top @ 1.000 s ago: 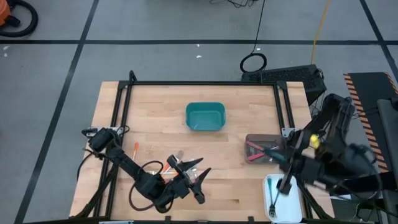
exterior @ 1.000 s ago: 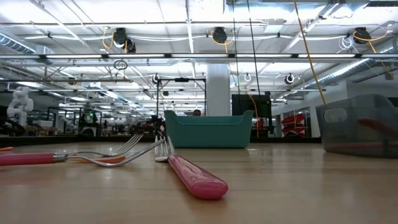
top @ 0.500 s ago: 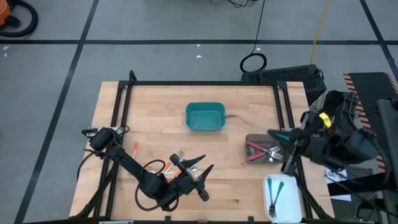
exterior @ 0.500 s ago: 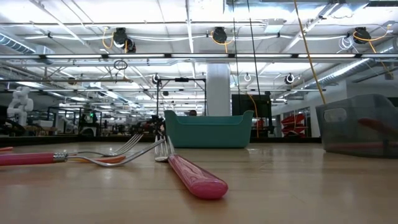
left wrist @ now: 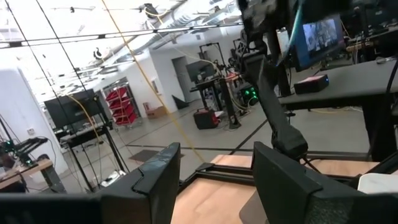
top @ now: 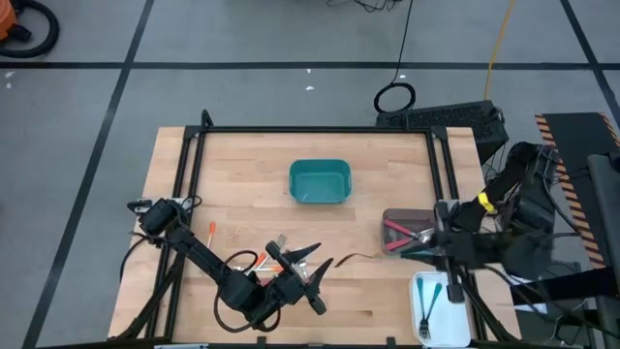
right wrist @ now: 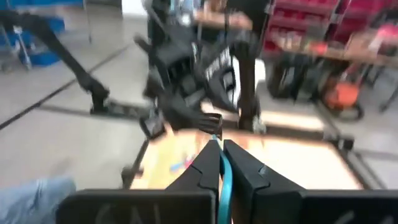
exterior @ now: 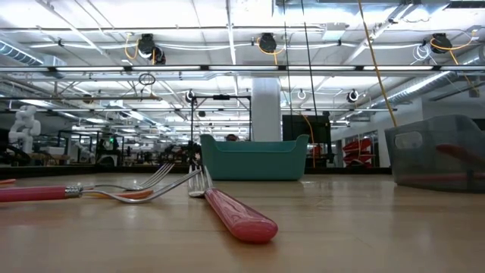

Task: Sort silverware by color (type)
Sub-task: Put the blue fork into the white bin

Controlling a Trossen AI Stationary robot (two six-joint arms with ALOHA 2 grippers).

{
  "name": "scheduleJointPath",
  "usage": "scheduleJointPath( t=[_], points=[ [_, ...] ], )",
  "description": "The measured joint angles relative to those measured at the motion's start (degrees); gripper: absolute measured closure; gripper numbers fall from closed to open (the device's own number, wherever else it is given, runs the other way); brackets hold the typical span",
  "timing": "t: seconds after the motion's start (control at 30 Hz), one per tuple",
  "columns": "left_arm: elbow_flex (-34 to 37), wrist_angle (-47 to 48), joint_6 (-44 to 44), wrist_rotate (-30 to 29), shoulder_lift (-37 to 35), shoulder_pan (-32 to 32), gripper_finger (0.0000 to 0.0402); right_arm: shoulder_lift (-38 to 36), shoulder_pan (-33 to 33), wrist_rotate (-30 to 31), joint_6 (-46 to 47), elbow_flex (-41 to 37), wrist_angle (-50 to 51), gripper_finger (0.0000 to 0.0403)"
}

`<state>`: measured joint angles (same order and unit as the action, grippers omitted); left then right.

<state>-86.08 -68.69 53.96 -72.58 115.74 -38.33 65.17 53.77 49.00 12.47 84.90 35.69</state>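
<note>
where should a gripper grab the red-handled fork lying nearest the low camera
Grip the red-handled fork across its handle, coming straight down from above. It lies flat on the table, so only the handle's narrow sides can sit between two fingers. The handle is the thickest, longest part, and its near end looks free, while the tines overlap other forks beside them.

The wooden desk (top: 242, 189) carries a teal bin (top: 319, 181) at its far middle, a grey bin (top: 405, 231) holding red forks at the right, and a white tray (top: 418, 312) with a teal fork (top: 431, 302) at the near right. Red and orange forks (top: 252, 258) lie loose near the left front.
</note>
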Motion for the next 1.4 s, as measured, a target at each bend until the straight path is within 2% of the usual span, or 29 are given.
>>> scheduleJointPath(
  t=[0.33, 0.47, 0.63, 0.83, 1.03, 1.2, 1.4],
  points=[
    [0.00, 1.38, -1.04, -0.02, 0.00, -0.05, 0.0206, 2.18, -4.61, -11.85, 23.26, 13.07, 36.35, 0.0399],
    [0.00, 1.89, -1.86, -0.04, 0.00, -0.05, 0.0206, 3.63, -6.16, -17.93, 30.34, 17.36, 45.99, 0.0399],
    [0.00, 3.06, -3.47, -0.04, 0.00, -0.04, 0.0206, 5.21, -7.28, -26.18, 37.12, 18.99, 53.63, 0.0399],
    [0.00, 5.65, -5.76, -0.04, 0.00, 0.23, 0.0206, 6.36, -7.36, -37.63, 40.20, 18.69, 54.26, 0.0399],
    [0.00, 7.52, -7.77, -0.04, 0.02, 0.84, 0.0206, 7.94, -7.33, -44.18, 43.24, 18.64, 54.28, 0.0399],
    [0.00, 8.87, -9.35, -0.04, 0.02, 1.09, 0.0206, 9.80, -7.23, -47.25, 43.74, 18.33, 54.21, 0.0399],
    [0.00, 8.94, -9.72, -0.03, 0.02, 1.07, 0.0206, 9.66, -7.20, -54.92, 43.87, 12.15, 54.30, 0.0399]
  ],
)
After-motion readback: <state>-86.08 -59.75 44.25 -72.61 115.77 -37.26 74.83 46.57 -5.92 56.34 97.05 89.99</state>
